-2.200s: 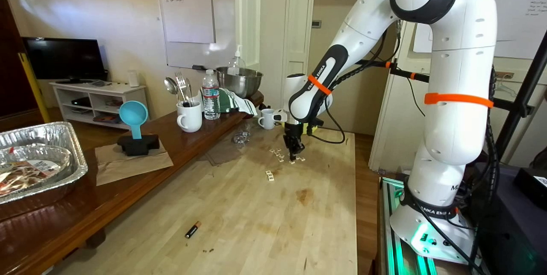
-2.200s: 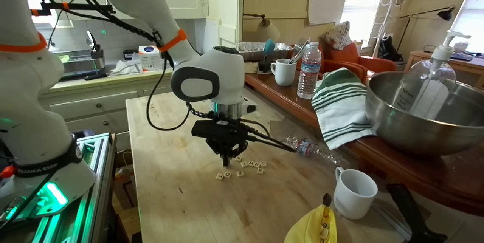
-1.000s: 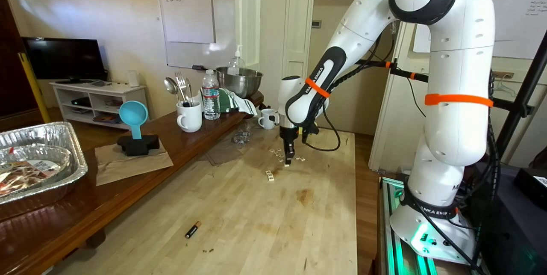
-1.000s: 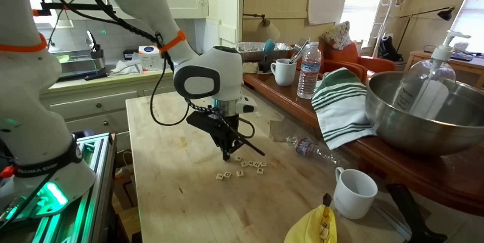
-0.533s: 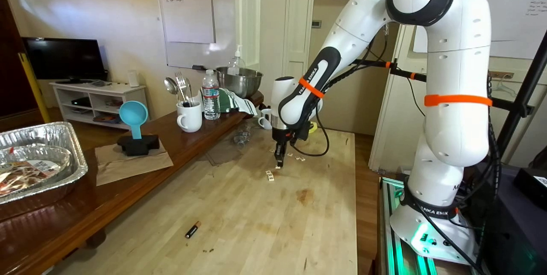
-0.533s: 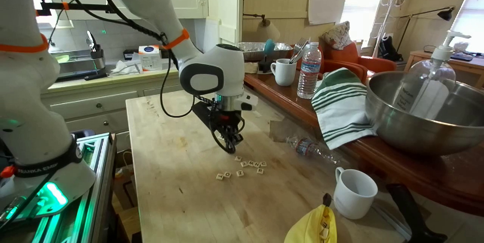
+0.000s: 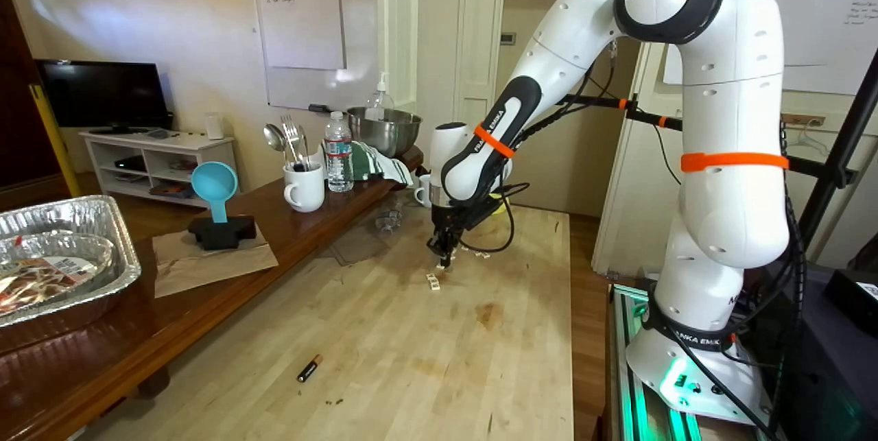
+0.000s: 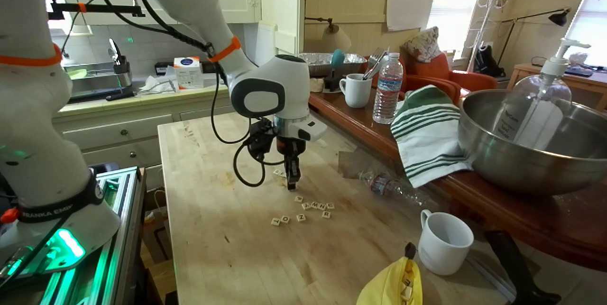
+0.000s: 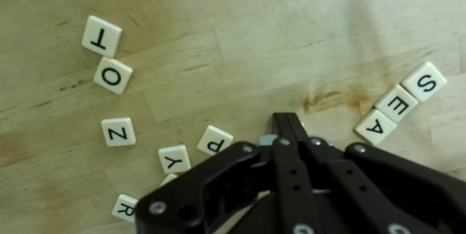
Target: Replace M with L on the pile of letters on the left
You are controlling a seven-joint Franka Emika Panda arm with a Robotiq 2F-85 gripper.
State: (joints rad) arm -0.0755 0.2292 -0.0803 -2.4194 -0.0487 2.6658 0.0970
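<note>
The pile of letters, small whitish tiles S, E and A (image 9: 396,103), lies in a touching diagonal row at the right of the wrist view. It also shows in both exterior views (image 7: 433,282) (image 8: 279,172). My gripper (image 9: 285,117) is shut, fingertips together and low over the table, left of the A tile. In an exterior view a small pale tile (image 7: 440,266) lies at the fingertips; in the wrist view only a sliver of it shows behind them. Its letter cannot be read. I cannot make out an L; a tile in the far row (image 8: 315,205) looks like M or W.
Loose tiles T (image 9: 102,36), O (image 9: 113,75), Z (image 9: 118,132), P (image 9: 215,140), Y (image 9: 174,159) and R (image 9: 125,207) lie left of the gripper. A yellow pouch (image 8: 391,283), white mug (image 8: 446,243) and plastic bottle (image 8: 386,185) lie beyond. A battery (image 7: 309,368) lies on the table.
My gripper has moved along the table toward the S, E, A tiles, and the pale tile at its tips has moved with it. The wrist has turned. The other tiles stay put.
</note>
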